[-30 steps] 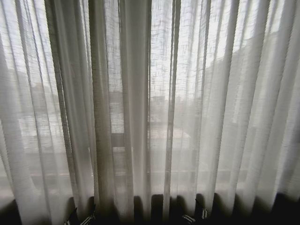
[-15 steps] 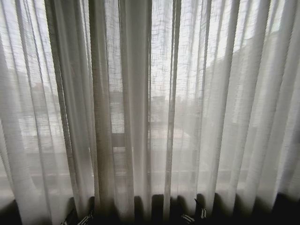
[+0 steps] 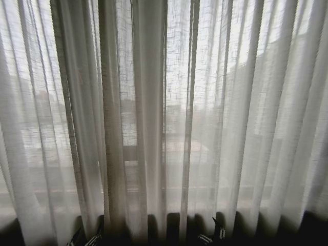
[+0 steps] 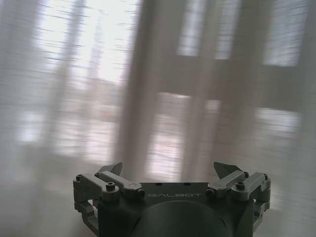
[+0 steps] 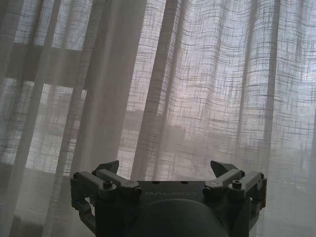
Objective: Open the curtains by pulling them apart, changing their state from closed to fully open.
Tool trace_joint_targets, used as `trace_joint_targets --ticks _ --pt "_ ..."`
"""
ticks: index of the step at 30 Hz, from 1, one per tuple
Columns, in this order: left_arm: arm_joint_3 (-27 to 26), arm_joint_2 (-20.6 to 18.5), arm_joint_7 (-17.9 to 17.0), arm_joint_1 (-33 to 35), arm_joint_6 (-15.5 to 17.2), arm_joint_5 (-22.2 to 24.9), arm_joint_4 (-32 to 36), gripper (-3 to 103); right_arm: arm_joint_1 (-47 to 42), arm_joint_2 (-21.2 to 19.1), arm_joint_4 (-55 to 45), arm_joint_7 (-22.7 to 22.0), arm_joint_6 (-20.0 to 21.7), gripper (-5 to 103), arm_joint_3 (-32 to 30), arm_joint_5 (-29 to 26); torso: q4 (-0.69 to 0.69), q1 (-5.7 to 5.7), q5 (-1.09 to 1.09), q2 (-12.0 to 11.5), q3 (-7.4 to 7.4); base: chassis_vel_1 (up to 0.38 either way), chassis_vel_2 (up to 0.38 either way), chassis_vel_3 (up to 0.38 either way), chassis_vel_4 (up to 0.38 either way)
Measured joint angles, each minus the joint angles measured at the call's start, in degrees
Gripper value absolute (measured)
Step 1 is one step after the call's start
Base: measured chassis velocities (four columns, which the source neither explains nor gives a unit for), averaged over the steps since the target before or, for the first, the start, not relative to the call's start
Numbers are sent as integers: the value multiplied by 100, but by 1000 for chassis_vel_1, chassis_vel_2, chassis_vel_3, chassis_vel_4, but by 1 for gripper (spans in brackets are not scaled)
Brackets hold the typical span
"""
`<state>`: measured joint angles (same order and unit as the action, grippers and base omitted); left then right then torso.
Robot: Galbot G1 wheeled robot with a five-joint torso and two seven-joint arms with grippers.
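Sheer curtains [image 3: 154, 128] hung closed, unchanged over last second; view crept slightly. Left gripper [image 4: 170, 173] and right gripper [image 5: 168, 170] spread wide, empty, facing fabric. Pulling not begun.

Left pincer [image 4: 169, 170] and right pincer [image 5: 165, 168] both gape wide, holding nothing.

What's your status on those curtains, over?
Left gripper open, short of fabric. Right gripper open, holding nothing. Curtains closed. Nothing in the way.

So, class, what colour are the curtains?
Sheer white curtains, greyer in the folds; head view shows it best.
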<state>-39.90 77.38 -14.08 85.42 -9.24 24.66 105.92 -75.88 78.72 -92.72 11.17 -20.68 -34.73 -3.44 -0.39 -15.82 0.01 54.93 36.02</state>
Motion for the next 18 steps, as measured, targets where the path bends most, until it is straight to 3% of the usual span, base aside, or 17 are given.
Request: trace_joint_targets --ticks 1,2,3,4,10,18 --pt "-5 1 -996 2 0 2 -15 100 -6 1 -2 -1 0 100 4 12 2 0 0 0 0 0 0 0 0" --pt "-9 2 -1440 6 0 5 -24 100 -11 1 -5 -4 0 100 5 15 2 0 -1 0 0 0 0 0 0" --pt "-9 2 -1440 6 0 5 -24 100 -11 1 -5 -4 0 100 5 15 2 0 -1 0 0 0 0 0 0" --pt "-13 1 -1719 11 0 9 -25 100 -19 1 -10 -8 0 100 5 16 1 0 -1 0 0 0 0 0 0" --pt "-25 -6 -2332 19 -2 16 -23 100 -38 1 -20 -23 -9 100 5 20 0 0 -1 0 0 0 0 0 0" --pt "-15 2 -2697 22 -3 18 -7 100 -27 1 0 -123 -141 100 1 7 0 0 -1 0 0 0 0 0 0"
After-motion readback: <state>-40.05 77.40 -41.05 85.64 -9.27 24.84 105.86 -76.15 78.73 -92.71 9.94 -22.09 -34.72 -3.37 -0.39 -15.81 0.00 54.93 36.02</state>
